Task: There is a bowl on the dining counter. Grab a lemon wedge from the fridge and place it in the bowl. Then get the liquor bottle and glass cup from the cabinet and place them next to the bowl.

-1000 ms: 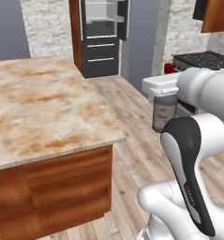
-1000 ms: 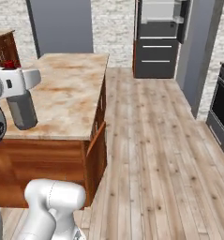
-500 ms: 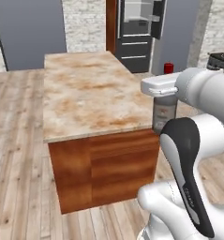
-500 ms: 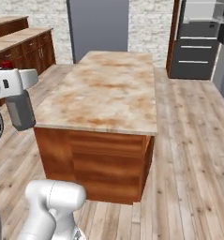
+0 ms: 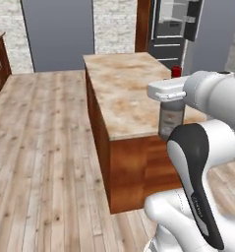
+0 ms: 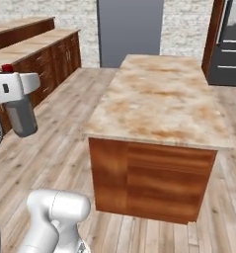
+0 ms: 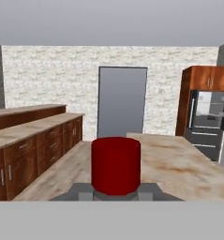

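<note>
Fingers (image 7: 80,191) clamped on liquor bottle (image 5: 170,115), beside dining counter (image 5: 126,88)

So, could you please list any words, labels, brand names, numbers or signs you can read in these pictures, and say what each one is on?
None can be read.
The bottle in the gripper has a paler patch on its front that may be a label, too blurred to read.
The fridge shows no legible text.
The counter carries no writing.
</note>
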Controlling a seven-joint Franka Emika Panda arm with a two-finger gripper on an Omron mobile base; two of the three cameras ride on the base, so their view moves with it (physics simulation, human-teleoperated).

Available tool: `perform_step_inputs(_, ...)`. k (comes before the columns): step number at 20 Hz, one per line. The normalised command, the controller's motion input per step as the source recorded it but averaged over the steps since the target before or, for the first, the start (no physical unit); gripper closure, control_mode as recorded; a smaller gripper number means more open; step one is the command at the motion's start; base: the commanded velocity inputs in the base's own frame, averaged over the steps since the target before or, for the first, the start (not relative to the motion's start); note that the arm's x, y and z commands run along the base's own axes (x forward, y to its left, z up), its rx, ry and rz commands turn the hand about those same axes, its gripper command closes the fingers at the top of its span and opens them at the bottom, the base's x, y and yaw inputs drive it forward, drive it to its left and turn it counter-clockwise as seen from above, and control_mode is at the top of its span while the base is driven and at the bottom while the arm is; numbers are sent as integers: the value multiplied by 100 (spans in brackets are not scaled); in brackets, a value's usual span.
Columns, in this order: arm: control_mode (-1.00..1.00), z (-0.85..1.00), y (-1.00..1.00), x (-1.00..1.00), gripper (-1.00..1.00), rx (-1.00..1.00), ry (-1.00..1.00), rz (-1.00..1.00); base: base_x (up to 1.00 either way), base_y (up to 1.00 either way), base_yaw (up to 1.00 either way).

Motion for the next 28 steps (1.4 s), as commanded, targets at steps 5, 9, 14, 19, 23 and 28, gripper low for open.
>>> perform_step_inputs(5,100,0,0,0,100,0,0,0,-5,100,5)
perform_step_inputs(9,100,0,0,0,100,0,0,0,-6,100,2)
perform_step_inputs(14,100,0,0,0,100,0,0,0,0,100,0)
perform_step_inputs(19,100,0,0,0,100,0,0,0,0,100,0)
perform_step_inputs(23,100,0,0,0,100,0,0,0,0,100,0)
perform_step_inputs(28,100,0,0,0,100,0,0,0,8,100,0)
